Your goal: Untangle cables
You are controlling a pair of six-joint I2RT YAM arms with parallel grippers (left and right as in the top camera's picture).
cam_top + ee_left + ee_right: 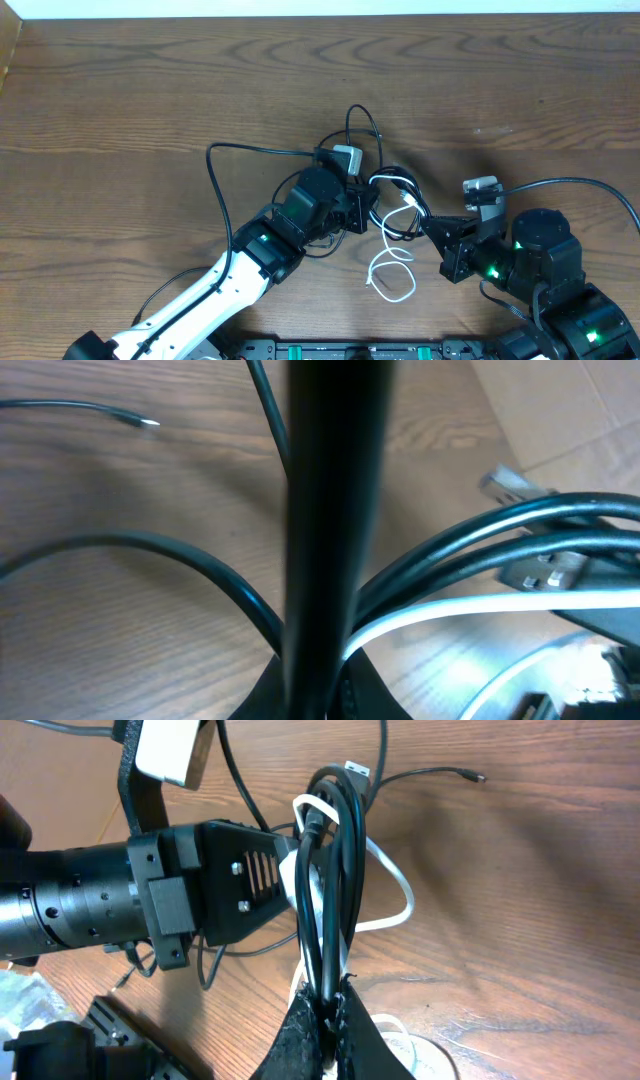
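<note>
- The left fingers and right fingers are both clenched on the cables, near the middle of the desk.
- Pull apart slowly, so the tangle loosens and does not tighten.

Several thin black flexible cords and one thin white cord are knotted together at the middle of the brown wooden tabletop. The black strands stand as a tight, taut bundle of narrow loops with a silver plug end at the top. One black strand trails away, its small tip flat on the wood. The white cord's tail curls in loose loops just beside the knot.
</note>
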